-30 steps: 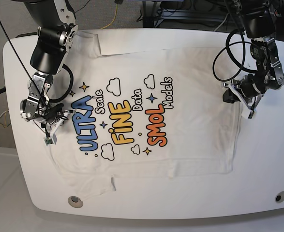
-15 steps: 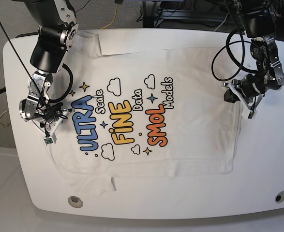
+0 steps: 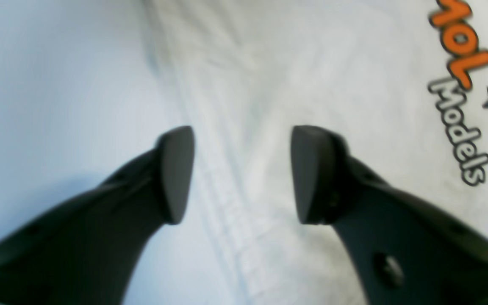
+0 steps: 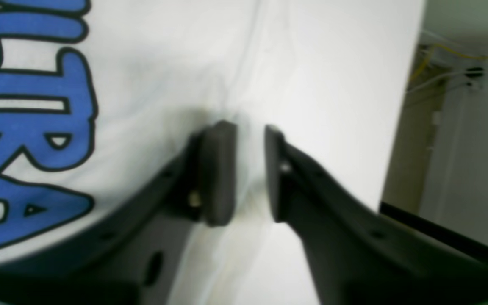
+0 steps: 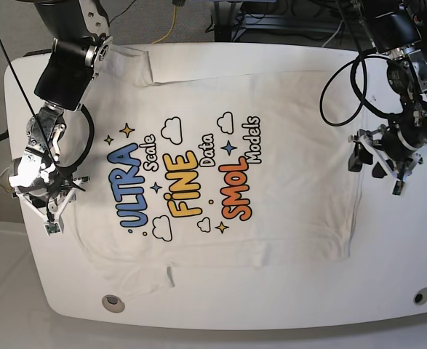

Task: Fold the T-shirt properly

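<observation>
The shirt (image 5: 220, 167) lies flat on the white surface (image 5: 402, 240), both left (image 3: 242, 173) and right (image 4: 250, 169) jaws open over its side edges, gripping nothing.

Both arms moved outward from the T-shirt (image 5: 220, 167). The left gripper (image 5: 385, 166) shifted off the hem and opened. The right gripper (image 5: 47, 207) retreated toward the table (image 5: 271, 305) edge; its jaws parted, apparently releasing the cloth. The shirt edges settled flat.
</observation>
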### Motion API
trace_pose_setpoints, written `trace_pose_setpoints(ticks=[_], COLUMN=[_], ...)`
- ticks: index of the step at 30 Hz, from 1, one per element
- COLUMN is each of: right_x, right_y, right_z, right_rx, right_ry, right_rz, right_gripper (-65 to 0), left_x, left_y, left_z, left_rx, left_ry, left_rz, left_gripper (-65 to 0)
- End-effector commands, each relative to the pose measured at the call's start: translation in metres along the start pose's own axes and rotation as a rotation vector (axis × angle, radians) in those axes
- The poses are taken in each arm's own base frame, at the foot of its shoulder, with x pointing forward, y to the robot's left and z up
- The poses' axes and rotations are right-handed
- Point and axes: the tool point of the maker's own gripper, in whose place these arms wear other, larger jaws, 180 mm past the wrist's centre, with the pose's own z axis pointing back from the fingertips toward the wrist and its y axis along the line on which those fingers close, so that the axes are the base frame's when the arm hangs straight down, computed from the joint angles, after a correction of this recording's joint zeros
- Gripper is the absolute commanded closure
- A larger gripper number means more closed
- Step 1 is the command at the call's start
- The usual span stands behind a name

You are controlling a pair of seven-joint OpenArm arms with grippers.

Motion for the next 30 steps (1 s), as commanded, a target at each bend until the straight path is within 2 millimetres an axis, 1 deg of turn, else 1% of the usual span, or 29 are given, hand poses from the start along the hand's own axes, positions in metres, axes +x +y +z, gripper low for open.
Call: trace_pose_setpoints(ticks=[1, 3, 5, 6, 7, 10, 11, 14, 16, 17, 18, 21, 25, 27, 30], right_x=[0.026, 0.02, 0.016, 0.015, 0.012, -0.007, -0.015, -0.033, -0.051, -0.057, -0.066, -0.086, -0.105, -0.109, -0.116], right_y=[-0.016, -0.017, -0.019, -0.02, -0.02, -0.032, -0.035, -0.045, -0.057, -0.059, -0.065, -0.071, -0.076, -0.079, -0.077], right_z=[0.02, 0.026, 0.033, 0.037, 0.04, 0.05, 0.054, 0.062, 0.069, 0.071, 0.074, 0.077, 0.08, 0.082, 0.082], right_rx=[-0.05, -0.065, -0.084, -0.09, -0.094, -0.121, -0.127, -0.144, -0.174, -0.181, -0.193, -0.207, -0.223, -0.228, -0.226], right_ry=[-0.078, -0.063, -0.053, -0.05, -0.042, 0.0, 0.012, 0.044, 0.083, 0.098, 0.118, 0.161, 0.202, 0.211, 0.225], right_rz=[0.003, 0.014, 0.029, 0.046, 0.056, 0.043, 0.03, -0.012, -0.059, -0.073, -0.092, -0.128, -0.133, -0.125, -0.117], right_gripper=[-32.8, -38.3, -41.4, -41.8, -41.8, -41.8, -41.8, -41.8, -41.8, -41.8, -41.8, -41.8, -41.8, -41.8, -41.8], left_x=[0.025, 0.026, 0.021, 0.016, 0.012, 0.0, -0.01, -0.028, -0.042, -0.048, -0.058, -0.081, -0.102, -0.11, -0.122], left_y=[0.004, 0.005, 0.008, 0.011, 0.014, 0.021, 0.022, 0.027, 0.03, 0.031, 0.031, 0.03, 0.031, 0.031, 0.027], left_z=[0.015, 0.019, 0.022, 0.024, 0.025, 0.03, 0.032, 0.039, 0.044, 0.046, 0.049, 0.056, 0.065, 0.068, 0.07], left_rx=[0.029, 0.038, 0.05, 0.06, 0.067, 0.084, 0.087, 0.097, 0.105, 0.106, 0.107, 0.102, 0.111, 0.11, 0.104], left_ry=[-0.068, -0.055, -0.025, -0.003, 0.013, 0.057, 0.081, 0.124, 0.154, 0.165, 0.185, 0.237, 0.282, 0.3, 0.324], left_rz=[-0.043, -0.057, -0.056, -0.048, -0.042, -0.024, -0.021, -0.019, -0.015, -0.012, -0.011, -0.013, 0.005, 0.014, 0.029], left_gripper=[-38.5, -37.6, -36.6, -35.9, -35.5, -34.6, -34.5, -34.6, -34.6, -34.6, -34.8, -34.8, -34.9, -34.9, -34.9])
